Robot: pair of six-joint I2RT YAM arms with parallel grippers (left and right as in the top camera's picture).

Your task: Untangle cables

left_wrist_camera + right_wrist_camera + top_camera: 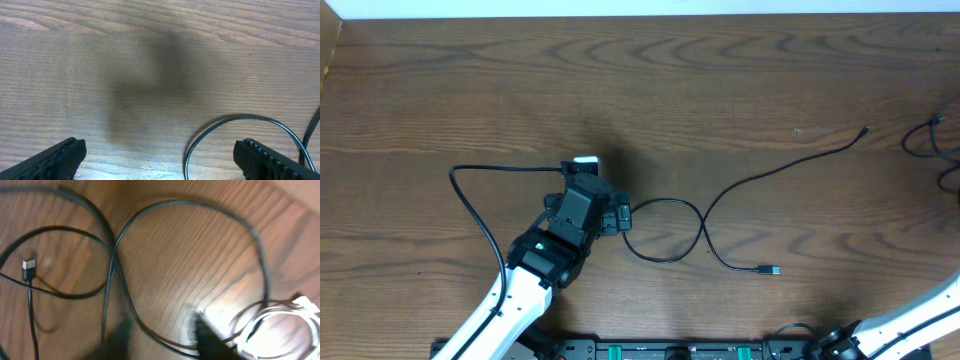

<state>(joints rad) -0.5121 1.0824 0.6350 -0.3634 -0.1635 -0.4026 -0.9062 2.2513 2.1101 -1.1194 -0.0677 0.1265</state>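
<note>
Near the middle of the table [740, 80], the left claw [159, 150] is held wide apart with nothing between its fingers, just beside the loop of one black cable [705, 215] laid across the middle; the right claw [165, 332] is too blurred for its state to be told. Beneath it, several crossing black cords [117, 245], one plug [28, 268] and one coiled white cord [280, 314] are seen. The table is dark grained wood, bounded by a pale strip [640, 8] along its far edge.
</note>
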